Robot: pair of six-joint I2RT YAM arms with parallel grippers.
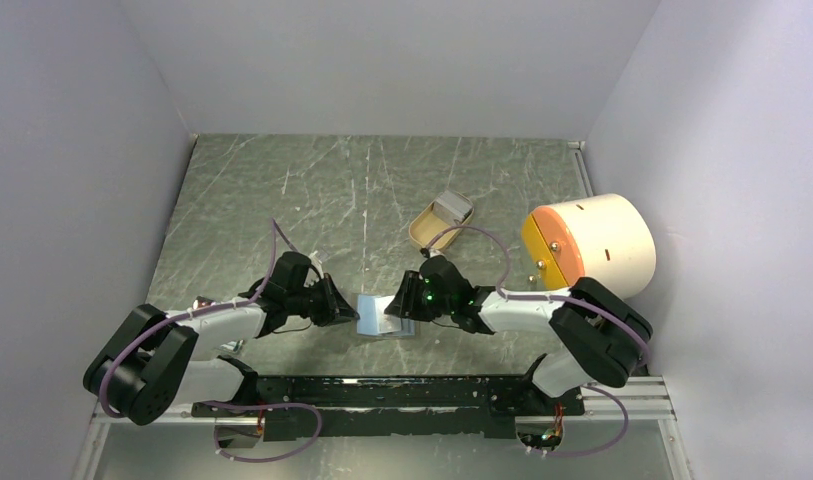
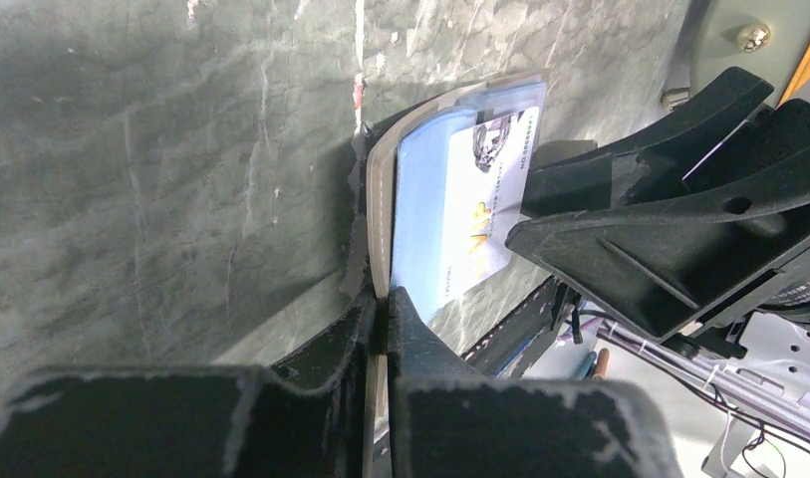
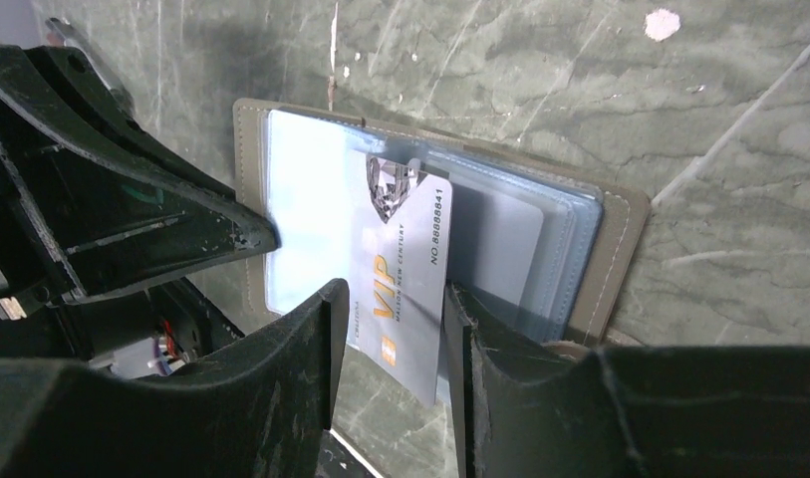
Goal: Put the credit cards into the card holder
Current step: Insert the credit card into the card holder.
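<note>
Glossy plastic card (image 3: 401, 279), perhaps cloth wallet (image 3: 620, 239)

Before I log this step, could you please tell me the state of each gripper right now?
Left gripper: shut on the card holder cover.
Right gripper: jaws either side of the VIP card; grip cannot be told.

1. The credit card (image 3: 405, 249) standing in the card holder (image 3: 620, 234) carries gold "VIP" lengthwise, toward its 6 o'clock end.
2. At 3 o'clock of that runs a tiny line, seemingly "MILLION NEW CENTURY".
3. Near its 1 o'clock edge is "NO.8888", with the last digits unclear.
</note>
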